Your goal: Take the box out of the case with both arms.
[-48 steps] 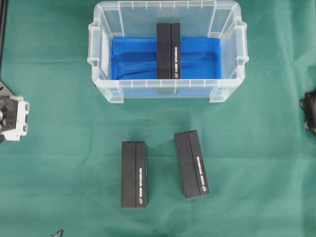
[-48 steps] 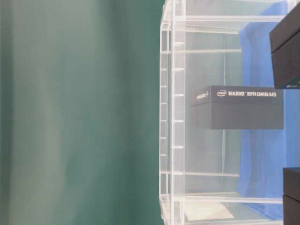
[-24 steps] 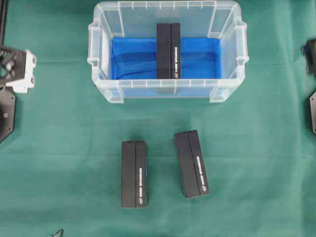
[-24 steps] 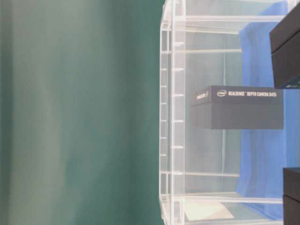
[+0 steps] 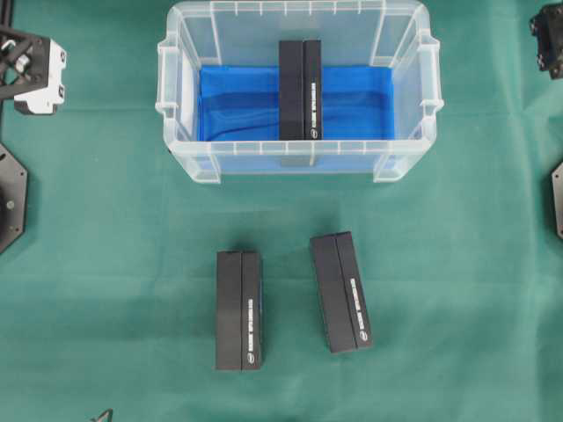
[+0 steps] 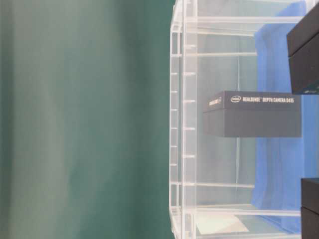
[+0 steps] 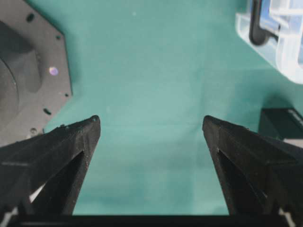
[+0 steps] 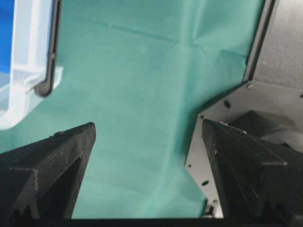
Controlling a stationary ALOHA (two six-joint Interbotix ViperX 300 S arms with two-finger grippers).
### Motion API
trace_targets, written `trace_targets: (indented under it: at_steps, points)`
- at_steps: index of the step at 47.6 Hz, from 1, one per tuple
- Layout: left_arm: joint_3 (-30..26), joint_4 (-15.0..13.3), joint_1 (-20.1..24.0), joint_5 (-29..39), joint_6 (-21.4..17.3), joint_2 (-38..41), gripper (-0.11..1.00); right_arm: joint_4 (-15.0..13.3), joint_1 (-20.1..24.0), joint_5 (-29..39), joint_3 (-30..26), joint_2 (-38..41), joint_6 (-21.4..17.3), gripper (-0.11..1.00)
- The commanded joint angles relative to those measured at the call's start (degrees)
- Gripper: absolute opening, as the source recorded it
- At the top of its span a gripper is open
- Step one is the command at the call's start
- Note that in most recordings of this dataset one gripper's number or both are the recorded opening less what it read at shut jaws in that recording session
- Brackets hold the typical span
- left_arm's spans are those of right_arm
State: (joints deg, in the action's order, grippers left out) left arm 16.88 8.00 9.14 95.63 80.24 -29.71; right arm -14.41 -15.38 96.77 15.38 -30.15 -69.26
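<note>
Centrally, toward the top of the overhead frame: one black box, lying lengthwise inside the case, on the blue lining, white lettering along its right half. The table-level view shows the same box through the clear ribbed wall of the case, lettering reading as a depth-camera carton.

Below the case, on the green cloth, outside it: a second black box in the lower centre, squared to the frame; a third black box just to its right, slightly tilted, apart from the second.

Left gripper: jaws spread wide, nothing between them, green cloth beneath; a corner of the case at upper right of its wrist view. Its arm's white-and-black end sits at the upper left edge of the overhead frame, well apart from the case.

Right gripper: jaws likewise spread, empty, over cloth; case corner at upper left of its view. Its arm shows at the upper right edge overhead.
</note>
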Motion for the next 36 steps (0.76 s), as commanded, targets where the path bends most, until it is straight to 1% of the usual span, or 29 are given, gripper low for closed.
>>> trace_targets:
  at_steps: [1,6,9,18,21,36]
  points:
    - [-1.1,0.2,2.1,-0.8,-2.1,0.1,0.88,0.0,-1.5,-0.4,-0.6,0.3,1.0,0.89]
    - [-1.2,0.2,3.8,-1.5,-4.8,0.4,0.88,0.0,-3.4,-0.9,-0.6,1.0,1.6,0.89]
    - [-1.2,0.2,4.6,-1.8,-6.5,0.5,0.88,0.0,-3.7,-1.5,-0.5,1.5,1.6,0.89]
    - [-1.3,0.2,5.6,-1.9,-9.1,1.0,0.88,0.0,-3.9,-3.0,-0.6,2.8,1.5,0.89]
    - [-1.3,0.2,5.9,-2.0,-9.7,1.1,0.88,0.1,-3.9,-3.0,-0.7,3.0,1.5,0.89]
    - [-1.5,-0.2,5.7,-2.1,-9.3,1.1,0.88,0.9,-3.9,-3.0,-0.7,3.0,1.3,0.89]
